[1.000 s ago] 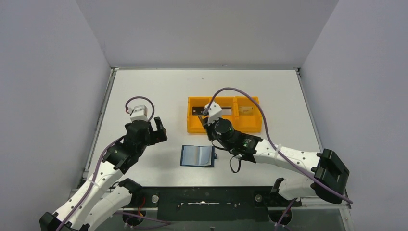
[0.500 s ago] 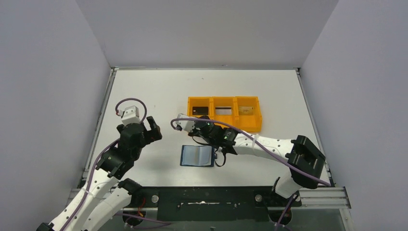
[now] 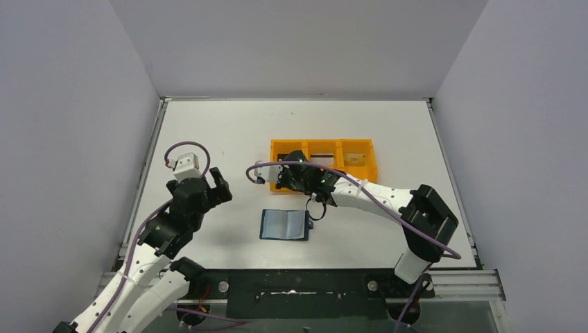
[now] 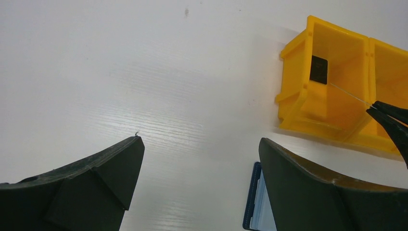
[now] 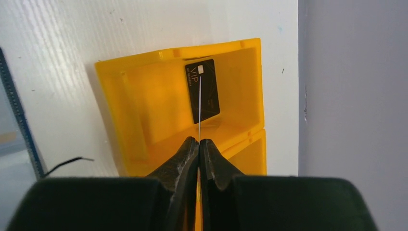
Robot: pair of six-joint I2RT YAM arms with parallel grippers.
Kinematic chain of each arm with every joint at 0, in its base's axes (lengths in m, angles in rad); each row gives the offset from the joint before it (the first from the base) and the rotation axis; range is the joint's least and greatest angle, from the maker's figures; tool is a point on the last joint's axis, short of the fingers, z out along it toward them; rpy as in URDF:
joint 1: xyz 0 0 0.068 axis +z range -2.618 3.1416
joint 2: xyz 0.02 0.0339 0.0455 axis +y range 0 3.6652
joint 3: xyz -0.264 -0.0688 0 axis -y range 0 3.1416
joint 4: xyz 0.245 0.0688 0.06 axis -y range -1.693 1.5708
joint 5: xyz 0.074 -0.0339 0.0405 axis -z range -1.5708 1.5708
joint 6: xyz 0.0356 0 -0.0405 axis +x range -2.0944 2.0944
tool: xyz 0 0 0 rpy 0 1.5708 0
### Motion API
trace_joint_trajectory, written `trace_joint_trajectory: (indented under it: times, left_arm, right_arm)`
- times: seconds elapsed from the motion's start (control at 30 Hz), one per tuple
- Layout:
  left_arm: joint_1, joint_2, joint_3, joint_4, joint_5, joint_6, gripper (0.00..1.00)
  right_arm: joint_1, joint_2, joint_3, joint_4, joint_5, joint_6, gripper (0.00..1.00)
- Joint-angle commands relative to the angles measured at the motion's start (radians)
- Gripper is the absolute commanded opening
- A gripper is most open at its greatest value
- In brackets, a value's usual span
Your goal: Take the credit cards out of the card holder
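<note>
The card holder (image 3: 285,225) lies open on the table, dark navy with a lighter blue inside; its edge shows in the left wrist view (image 4: 253,204). My right gripper (image 5: 198,141) is shut on a thin credit card (image 5: 199,106), seen edge-on. It holds the card over the left compartment of the orange tray (image 5: 130,101), where a black card (image 5: 208,91) lies. In the top view the right gripper (image 3: 290,169) is at the tray's left end. My left gripper (image 4: 199,144) is open and empty, left of the card holder (image 3: 220,184).
The orange three-compartment tray (image 3: 323,182) stands behind the card holder. A card (image 3: 320,158) lies in its middle compartment and a pale beige card (image 3: 356,159) in the right one. A purple cable loops over the right arm.
My right gripper has turned and come lower over the tray's left compartment, with the card in it. The left arm drew back a little earlier and is still now.
</note>
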Motion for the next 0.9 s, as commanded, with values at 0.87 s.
trace_joint_trajectory:
  times: [0.87]
  left_arm:
    - [0.005,0.0,0.023,0.016,-0.022,-0.01,0.92]
  right_arm:
    - [-0.115,0.281,0.237,0.047,-0.004,-0.182,0.05]
